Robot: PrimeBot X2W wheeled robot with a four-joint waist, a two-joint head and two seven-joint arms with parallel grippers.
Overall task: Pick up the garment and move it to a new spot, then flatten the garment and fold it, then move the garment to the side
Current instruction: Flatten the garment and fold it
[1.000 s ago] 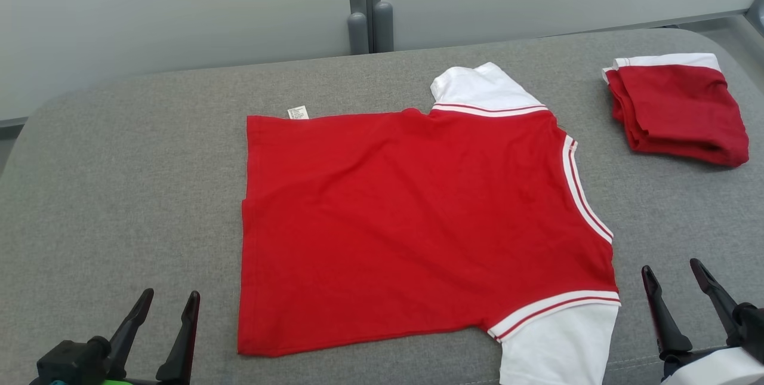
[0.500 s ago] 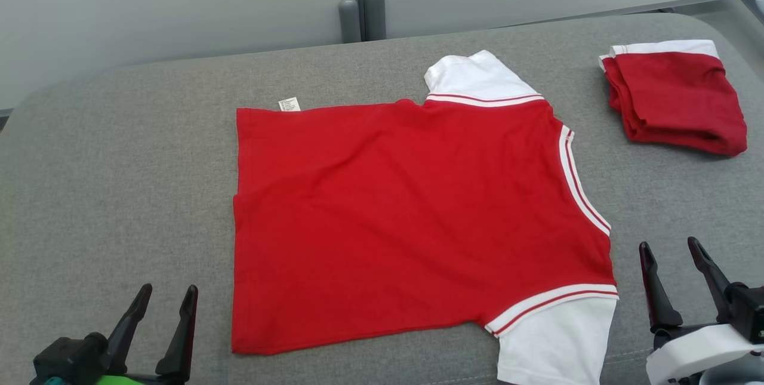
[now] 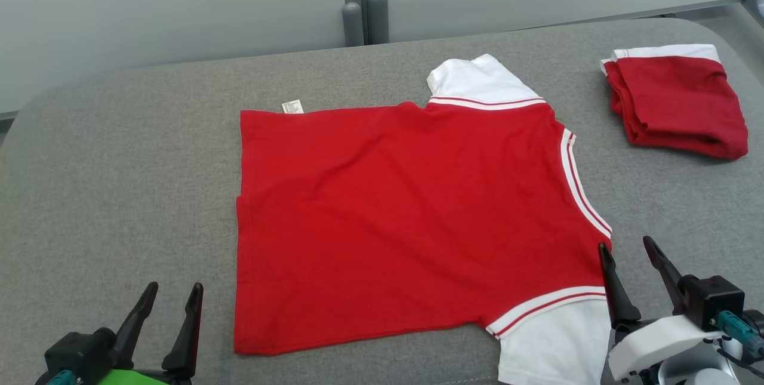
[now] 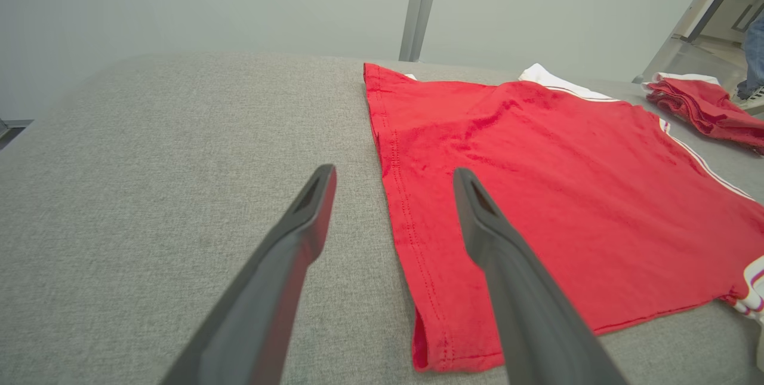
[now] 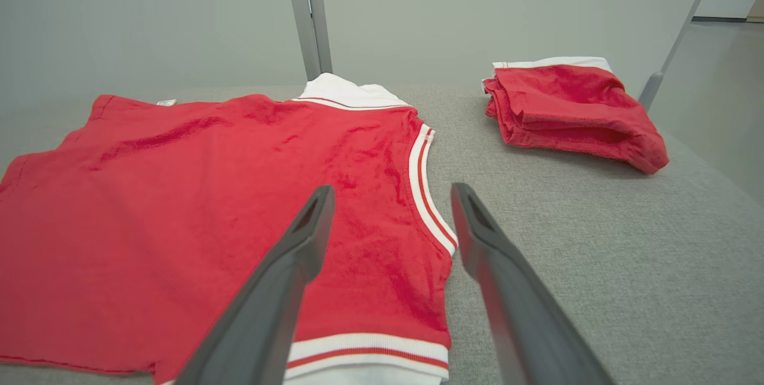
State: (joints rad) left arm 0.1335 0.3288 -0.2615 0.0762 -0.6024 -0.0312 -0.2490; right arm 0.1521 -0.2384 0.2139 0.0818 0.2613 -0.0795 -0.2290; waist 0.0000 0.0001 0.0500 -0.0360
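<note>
Your shirt [image 3: 412, 218] lies flat at the frame's centre; left gripper [image 3: 174, 285] and right gripper [image 3: 625, 243] both gape empty. Pinch only the top layer and your fold may drag crooked

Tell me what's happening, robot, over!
Left tool open, empty. Right tool open, empty. Red shirt spread flat, unfolded. Folded pile apart, far right.

Left gripper [image 3: 174, 287] at the lower left, its two long dark fingers [image 3: 184, 337] spread apart, pointing forward, holding nothing. Right gripper [image 3: 625, 244] at the lower right, on a white wrist [image 3: 656, 343], fingers likewise spread wide and empty, leaning slightly left.
</note>
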